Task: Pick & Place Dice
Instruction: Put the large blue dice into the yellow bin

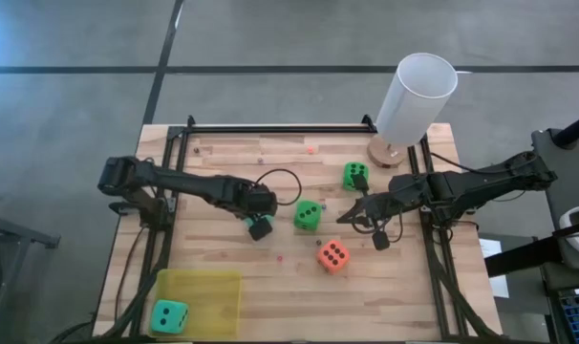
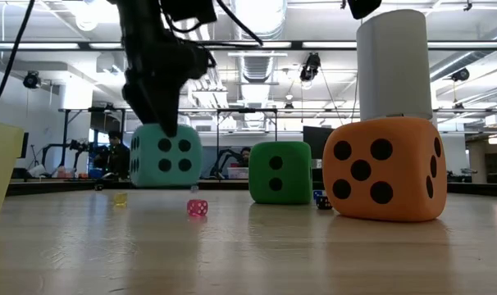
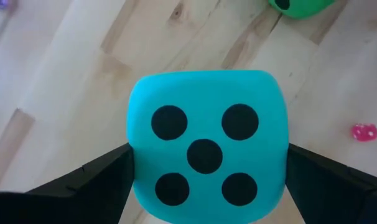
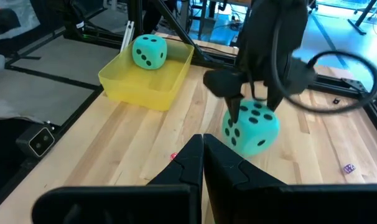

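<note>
My left gripper point(image 1: 260, 225) stands over the table's middle, shut on a teal die point(image 3: 206, 149) whose five-pip face looks up at the wrist camera. In the low view that die point(image 2: 165, 156) hangs under the dark fingers. A second teal die point(image 1: 169, 316) lies in the yellow tray point(image 1: 218, 287) at the near left. Two green dice point(image 1: 308, 215) point(image 1: 355, 176) and the orange-red die point(image 1: 332, 255) rest on the wood. My right gripper point(image 1: 352, 216) hovers shut and empty, just right of the nearer green die. My left gripper pinches the teal die between its two fingers, one finger point(image 3: 101, 183) on each of two opposite side faces point(image 3: 134, 180). The fingers come from above, pointing down. The die sits level in the hold and looks lifted slightly clear of the table point(image 2: 165, 184).
A tall white cylinder point(image 1: 416, 96) stands on a round wooden base at the far right. Tiny pink point(image 2: 197, 207), yellow point(image 2: 120, 197) and blue point(image 2: 318, 197) beads or mini dice lie scattered on the wood. Black rails point(image 1: 270, 128) frame the table's far and side edges.
</note>
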Action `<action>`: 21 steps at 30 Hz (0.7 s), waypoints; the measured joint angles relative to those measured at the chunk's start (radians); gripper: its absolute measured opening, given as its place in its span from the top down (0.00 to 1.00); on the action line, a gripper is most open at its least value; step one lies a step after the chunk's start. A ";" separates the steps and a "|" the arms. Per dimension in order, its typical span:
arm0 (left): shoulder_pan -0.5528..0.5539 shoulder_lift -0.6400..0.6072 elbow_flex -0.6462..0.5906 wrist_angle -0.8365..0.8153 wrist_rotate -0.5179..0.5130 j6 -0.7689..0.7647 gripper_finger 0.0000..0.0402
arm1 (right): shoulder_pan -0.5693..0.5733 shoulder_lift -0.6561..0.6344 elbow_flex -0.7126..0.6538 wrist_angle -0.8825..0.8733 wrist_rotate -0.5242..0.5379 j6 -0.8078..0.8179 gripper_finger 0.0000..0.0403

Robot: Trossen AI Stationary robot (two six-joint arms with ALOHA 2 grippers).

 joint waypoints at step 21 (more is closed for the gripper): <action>-0.266 -0.315 0.000 -0.216 0.134 -0.130 0.05 | 0.000 0.000 0.000 0.000 0.000 0.000 0.98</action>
